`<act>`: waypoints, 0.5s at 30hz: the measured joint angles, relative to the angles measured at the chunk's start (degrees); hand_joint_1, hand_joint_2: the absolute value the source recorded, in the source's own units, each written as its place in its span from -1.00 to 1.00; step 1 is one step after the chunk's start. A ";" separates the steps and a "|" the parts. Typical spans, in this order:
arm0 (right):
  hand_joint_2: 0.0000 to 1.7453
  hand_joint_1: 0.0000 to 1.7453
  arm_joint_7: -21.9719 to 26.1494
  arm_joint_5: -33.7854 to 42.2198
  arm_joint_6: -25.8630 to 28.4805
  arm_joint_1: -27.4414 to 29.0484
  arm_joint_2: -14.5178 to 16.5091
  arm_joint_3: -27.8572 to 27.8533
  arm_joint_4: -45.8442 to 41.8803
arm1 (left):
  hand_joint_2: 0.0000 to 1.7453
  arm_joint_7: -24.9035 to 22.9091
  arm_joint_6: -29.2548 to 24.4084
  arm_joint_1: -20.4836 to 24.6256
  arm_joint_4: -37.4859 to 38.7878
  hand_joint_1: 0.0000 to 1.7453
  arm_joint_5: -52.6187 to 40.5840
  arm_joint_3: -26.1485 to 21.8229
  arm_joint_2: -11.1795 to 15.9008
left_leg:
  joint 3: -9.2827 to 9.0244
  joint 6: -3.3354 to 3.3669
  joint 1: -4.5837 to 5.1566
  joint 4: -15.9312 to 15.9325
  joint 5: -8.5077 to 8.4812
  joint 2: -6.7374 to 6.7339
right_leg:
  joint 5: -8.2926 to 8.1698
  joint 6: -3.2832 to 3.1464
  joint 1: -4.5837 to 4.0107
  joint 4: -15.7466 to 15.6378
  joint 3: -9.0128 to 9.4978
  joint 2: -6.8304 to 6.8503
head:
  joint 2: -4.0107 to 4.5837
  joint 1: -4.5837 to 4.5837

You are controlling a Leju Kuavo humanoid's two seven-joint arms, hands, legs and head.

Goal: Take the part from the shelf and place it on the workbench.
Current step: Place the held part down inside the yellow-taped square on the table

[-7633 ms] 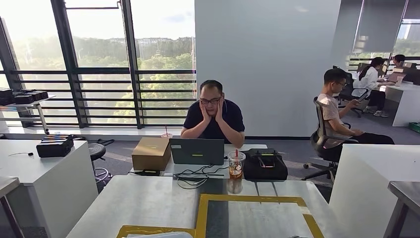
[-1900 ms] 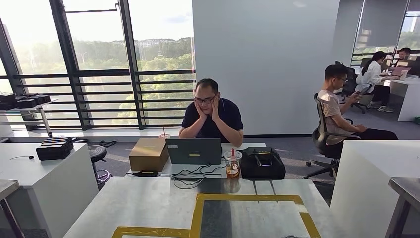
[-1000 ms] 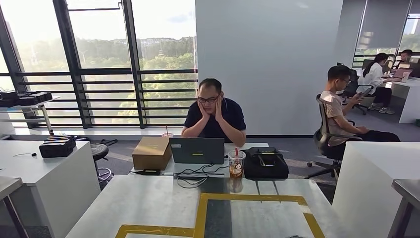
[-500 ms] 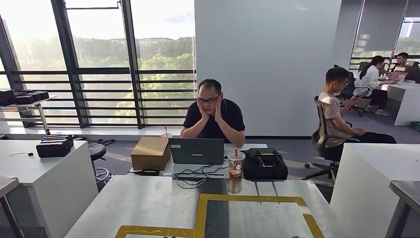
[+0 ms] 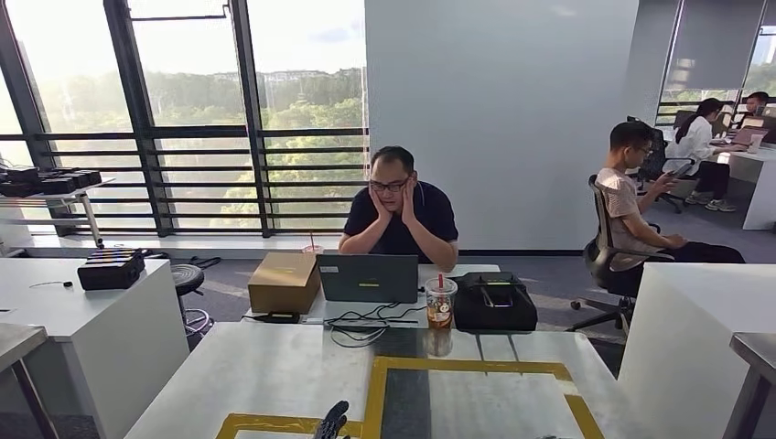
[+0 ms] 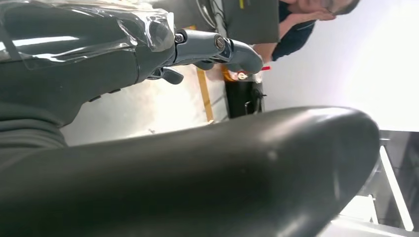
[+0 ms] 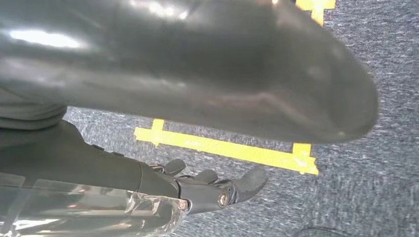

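Head view: fingertips of left hand (image 5: 331, 422) at the near edge of the workbench (image 5: 274, 375), just beside its yellow tape frame (image 5: 462, 366), spread and holding nothing; impossible to tell where the part lies, how its long axis runs, or which hand is nearer to it. Left wrist view: fingers (image 6: 237, 49) stretched out straight over the workbench surface, thumb well apart, nothing between them. Right wrist view: right hand (image 7: 197, 190) hanging over grey carpet (image 7: 370, 187) near a floor tape line (image 7: 222, 147), fingers loosely extended, nothing grasped; probably necessary to locate the shelf before any reach.
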State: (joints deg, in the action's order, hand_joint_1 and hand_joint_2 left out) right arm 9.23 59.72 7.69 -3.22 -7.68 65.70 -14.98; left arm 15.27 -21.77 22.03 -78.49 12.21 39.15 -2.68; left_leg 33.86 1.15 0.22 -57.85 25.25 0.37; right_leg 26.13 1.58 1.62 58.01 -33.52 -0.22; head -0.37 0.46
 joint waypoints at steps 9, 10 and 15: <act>-1.00 -1.00 1.93 1.49 0.09 1.68 -0.37 -0.99 -0.07 | -1.00 5.71 1.23 -5.03 -12.73 -1.00 5.30 2.90 5.16 | 6.43 -0.90 -0.52 -13.90 5.60 -0.19 | 0.00 -1.26 -0.23 -0.10 0.30 -0.15 | 0.00 0.52; -1.00 -1.00 2.15 1.59 0.06 1.83 -0.39 -1.02 -0.09 | -1.00 6.42 1.37 -5.44 -14.07 -1.00 5.85 3.04 5.79 | 4.30 -0.35 -0.35 -9.67 3.52 -0.19 | 0.01 -1.27 -0.33 -0.12 0.39 -0.23 | 0.00 0.55; -1.00 -1.00 2.82 1.93 -0.04 2.37 -0.42 -1.07 -0.38 | -1.00 8.08 1.26 -6.79 -18.97 -1.00 6.73 3.48 8.26 | -0.50 1.28 0.87 0.07 0.87 -0.53 | -0.02 -0.74 -0.52 -0.42 0.45 -0.08 | -0.01 0.58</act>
State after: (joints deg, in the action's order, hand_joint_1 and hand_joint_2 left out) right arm 12.05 61.65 7.65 -0.86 -8.10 64.63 -15.36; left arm 23.35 -20.51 15.24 -97.46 18.93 42.63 5.58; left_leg 33.36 2.43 1.10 -57.78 26.12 -0.15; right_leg 26.11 0.84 1.10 57.59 -33.06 -0.31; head -0.38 1.04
